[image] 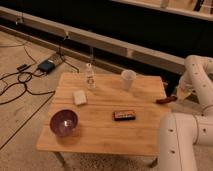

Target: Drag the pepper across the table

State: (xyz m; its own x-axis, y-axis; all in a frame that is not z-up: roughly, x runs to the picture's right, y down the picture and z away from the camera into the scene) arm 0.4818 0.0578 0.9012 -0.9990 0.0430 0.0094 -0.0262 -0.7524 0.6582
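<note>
The pepper point(165, 100) is a small dark-red slender thing held in my gripper above the right edge of the light wooden table point(100, 131). My gripper point(181, 95) is at the end of the white arm point(197, 75), just right of the pepper at the table's right edge, holding its right end.
On the table stand a purple bowl point(64, 122) at the front left, a pale sponge-like block point(79, 97), a clear bottle point(89, 76), a white cup point(128, 79) and a flat black box point(124, 115). Cables and a power brick point(46, 66) lie on the floor to the left. My white base point(185, 142) fills the lower right.
</note>
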